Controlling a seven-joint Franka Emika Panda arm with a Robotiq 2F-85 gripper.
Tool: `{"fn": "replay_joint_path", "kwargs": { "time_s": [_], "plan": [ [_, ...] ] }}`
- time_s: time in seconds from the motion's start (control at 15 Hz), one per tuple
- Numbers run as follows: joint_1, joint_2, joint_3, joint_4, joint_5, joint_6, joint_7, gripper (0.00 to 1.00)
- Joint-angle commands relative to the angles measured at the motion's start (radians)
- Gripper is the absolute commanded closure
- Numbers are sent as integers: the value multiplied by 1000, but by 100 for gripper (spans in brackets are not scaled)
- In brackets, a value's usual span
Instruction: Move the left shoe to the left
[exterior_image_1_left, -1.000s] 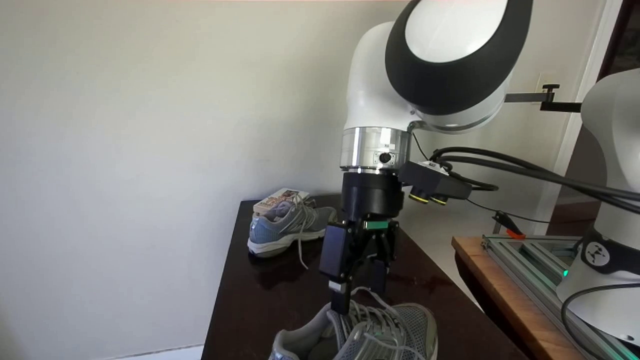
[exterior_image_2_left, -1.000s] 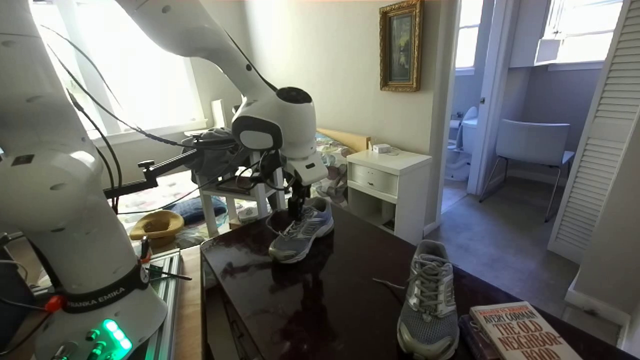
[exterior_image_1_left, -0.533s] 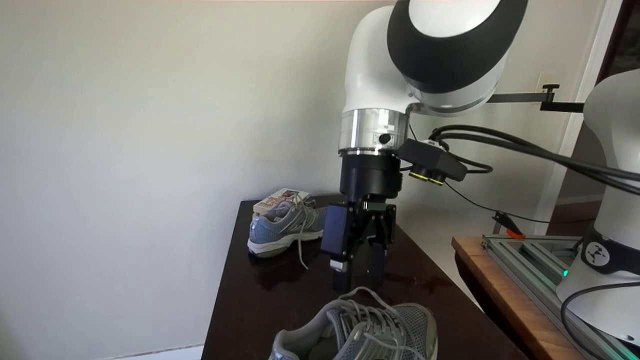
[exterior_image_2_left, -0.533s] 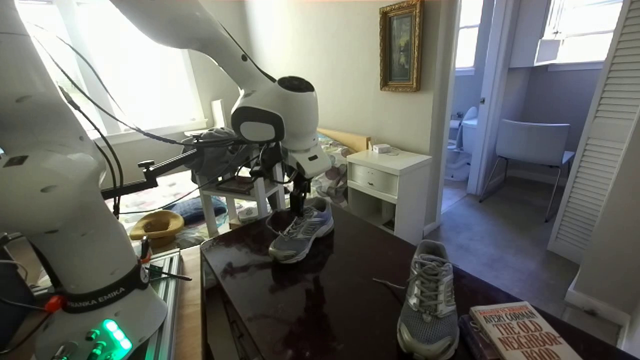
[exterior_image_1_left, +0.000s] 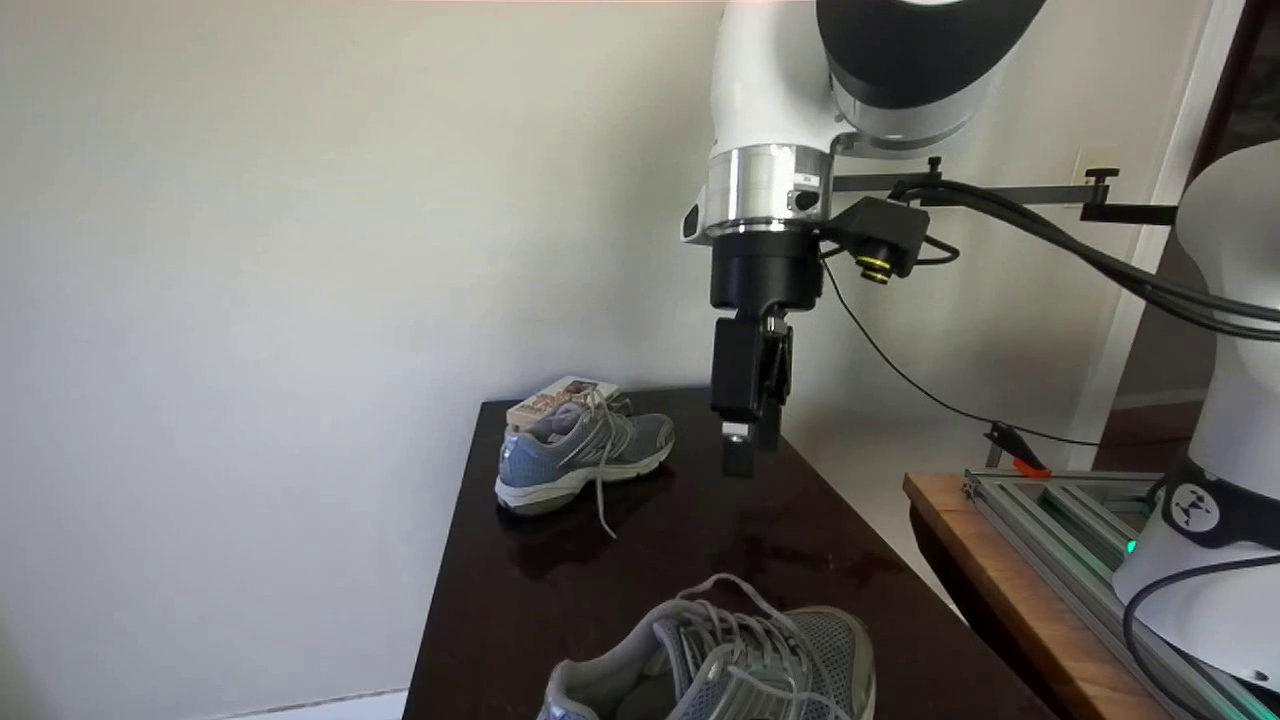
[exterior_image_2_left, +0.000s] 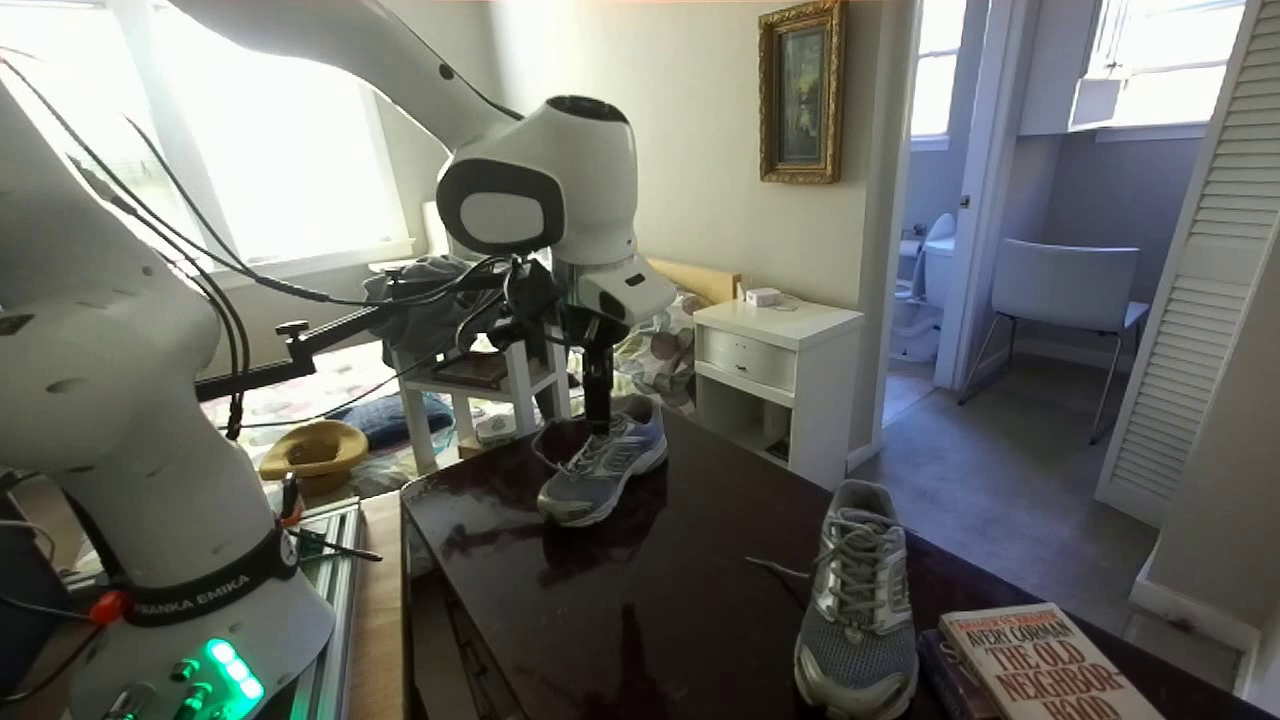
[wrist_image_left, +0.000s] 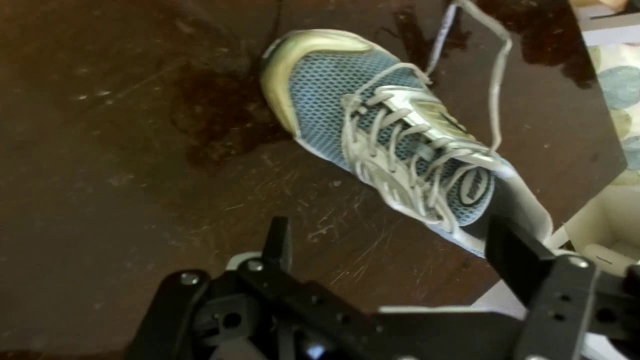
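Observation:
The left shoe, a grey-blue mesh sneaker with silver overlays and pale laces, stands upright near one end of the dark table. It shows in both exterior views (exterior_image_1_left: 735, 665) (exterior_image_2_left: 590, 480) and in the wrist view (wrist_image_left: 330, 100). Its heel side is cut off in an exterior view. Its twin sneaker (exterior_image_2_left: 858, 600) stands farther along the table (exterior_image_1_left: 575, 465), out of the wrist view. My gripper (exterior_image_1_left: 755, 450) is open and empty, raised above the table beside the left shoe. In the wrist view the gripper (wrist_image_left: 390, 237) has one finger overlapping the shoe's opening; the other is over bare table.
Two books (exterior_image_2_left: 1040, 660) lie beside the twin sneaker at the table's far end. The dark glossy table (exterior_image_2_left: 720, 620) runs between the shoes, close to a wall (exterior_image_1_left: 250, 350). A white nightstand (exterior_image_2_left: 780, 340) and a bed stand beyond the table's end.
My gripper has risen away from the left shoe, where a finger was at its laces and opening, and has turned about its axis. Neither shoe has visibly moved.

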Motion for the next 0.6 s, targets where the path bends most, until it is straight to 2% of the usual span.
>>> {"fn": "replay_joint_path", "kwargs": {
  "time_s": [0.0, 0.2, 0.33, 0.4, 0.53],
  "plan": [
    [-76, -116, -40, -30, -184, -104, -73, 0],
    [-106, -145, -85, -15, -264, -164, -191, 0],
    [-98, -151, -120, -6, -254, -195, -288, 0],
    [-97, -118, -101, -3, -237, -152, -217, 0],
    [-98, -120, -109, -3, -237, -156, -229, 0]
  ]
}}
